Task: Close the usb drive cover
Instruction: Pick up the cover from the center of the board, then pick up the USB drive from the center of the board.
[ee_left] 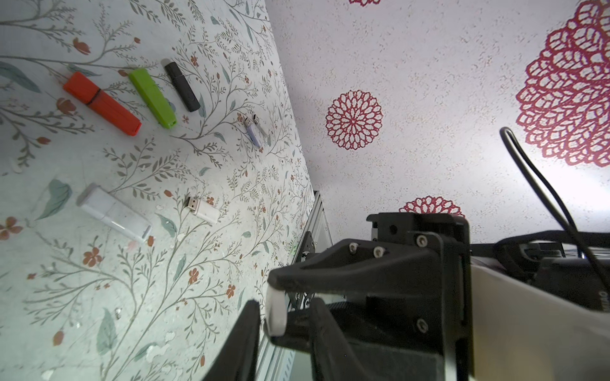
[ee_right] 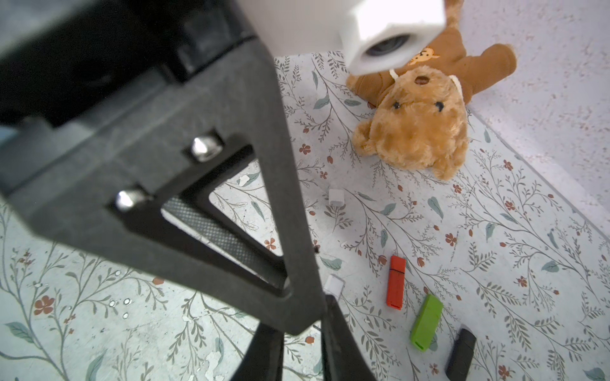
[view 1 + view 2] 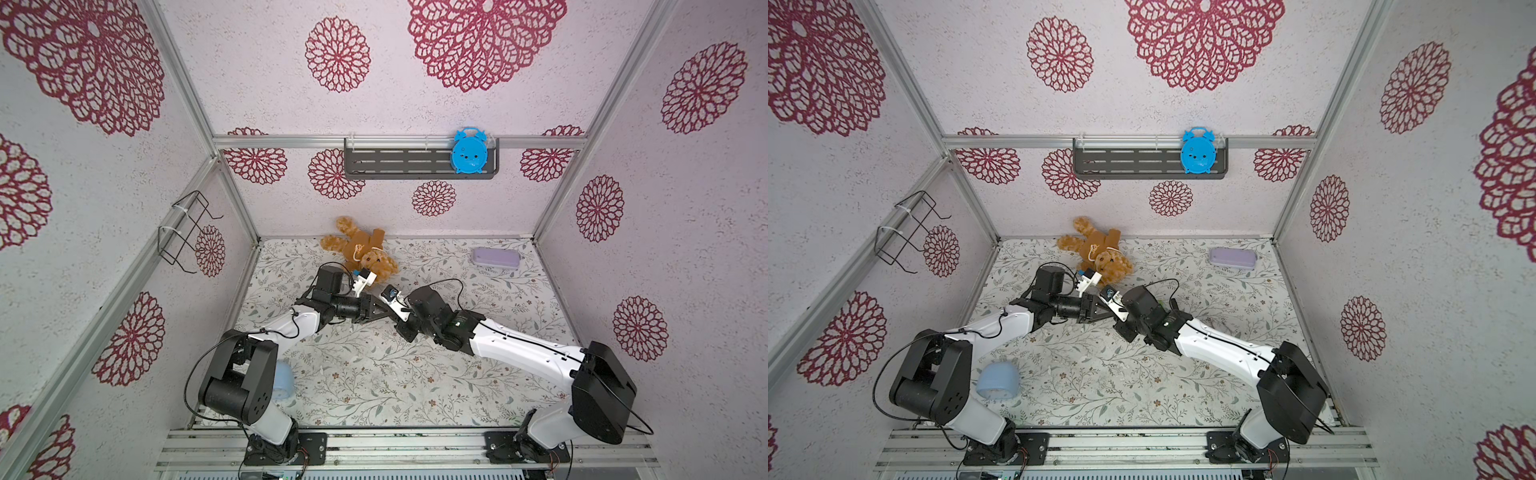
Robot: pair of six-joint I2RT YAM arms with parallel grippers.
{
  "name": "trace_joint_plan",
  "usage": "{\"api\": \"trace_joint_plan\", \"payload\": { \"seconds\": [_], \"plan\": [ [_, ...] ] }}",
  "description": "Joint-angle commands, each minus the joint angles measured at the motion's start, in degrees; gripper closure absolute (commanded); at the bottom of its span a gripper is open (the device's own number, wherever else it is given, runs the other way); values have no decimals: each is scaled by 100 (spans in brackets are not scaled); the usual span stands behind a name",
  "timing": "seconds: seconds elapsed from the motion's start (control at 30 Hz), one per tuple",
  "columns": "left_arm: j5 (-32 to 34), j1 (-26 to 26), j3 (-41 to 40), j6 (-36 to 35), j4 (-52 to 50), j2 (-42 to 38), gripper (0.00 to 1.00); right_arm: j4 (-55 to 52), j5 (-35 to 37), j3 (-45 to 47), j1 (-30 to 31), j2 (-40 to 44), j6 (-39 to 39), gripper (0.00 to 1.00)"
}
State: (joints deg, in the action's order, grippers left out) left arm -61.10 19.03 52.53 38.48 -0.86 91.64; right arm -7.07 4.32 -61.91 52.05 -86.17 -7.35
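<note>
Bases of two arms sit on the near rail. One blue cup [image 3: 998,380] lies on its side on the mat [image 3: 374,386], near left, beside the left arm.

Mid-mat, the two grippers meet tip to tip.
- Right gripper [image 2: 298,325]: clenched on one white piece [image 1: 275,310], held above the mat. Cannot tell whether it is the drive body or its cover.
- Left gripper [image 1: 284,306]: one finger on each side of that piece. Cannot tell whether they press it.

Drives on the mat, left wrist view, count six:
- red drive [image 1: 102,104], green drive [image 1: 152,99] and black drive [image 1: 182,87], side by side in one row
- one small lilac drive [image 1: 253,133], further right
- one long white drive [image 1: 114,212], capped
- one short white drive [image 1: 204,209], plug bare, near the long one but apart

Both top views: the arms cover most of the six. Right wrist view: the left gripper's finger blocks much of the frame. One small white cap [image 2: 336,198] lies alone between the red drive and the teddy.

Far edge: one teddy [image 3: 365,253], face up, left of centre; one lilac case [image 3: 495,257], far right. Back wall: one shelf [image 3: 395,164] with one blue clock [image 3: 469,151] at its right end. Left wall: one wire rack [image 3: 187,232].
</note>
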Motion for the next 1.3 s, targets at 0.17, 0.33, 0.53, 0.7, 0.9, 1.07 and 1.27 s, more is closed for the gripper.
{"api": "trace_joint_plan", "payload": {
  "seconds": [0.17,0.33,0.53,0.7,0.9,1.07,1.27],
  "plan": [
    [10,50,145,-218,-219,74,81,235,8,-234,-31,13,172,79],
    [187,57,239,-400,-524,62,88,211,-30,-212,-28,52,232,79],
    [515,43,333,-368,-554,-144,89,127,232,243,-129,540,427,66],
    [1001,44,327,-303,-511,-427,90,-109,45,988,-954,1219,1245,60],
    [1535,40,226,-207,-275,-832,90,-1136,-280,1386,-2250,1484,1917,59],
    [1756,40,143,-172,-129,-1064,91,-1976,-87,1490,-3292,1442,2142,58],
    [1794,40,151,-172,-107,-1126,91,-2110,-120,1510,-4281,1289,1998,58]
  ]
}}
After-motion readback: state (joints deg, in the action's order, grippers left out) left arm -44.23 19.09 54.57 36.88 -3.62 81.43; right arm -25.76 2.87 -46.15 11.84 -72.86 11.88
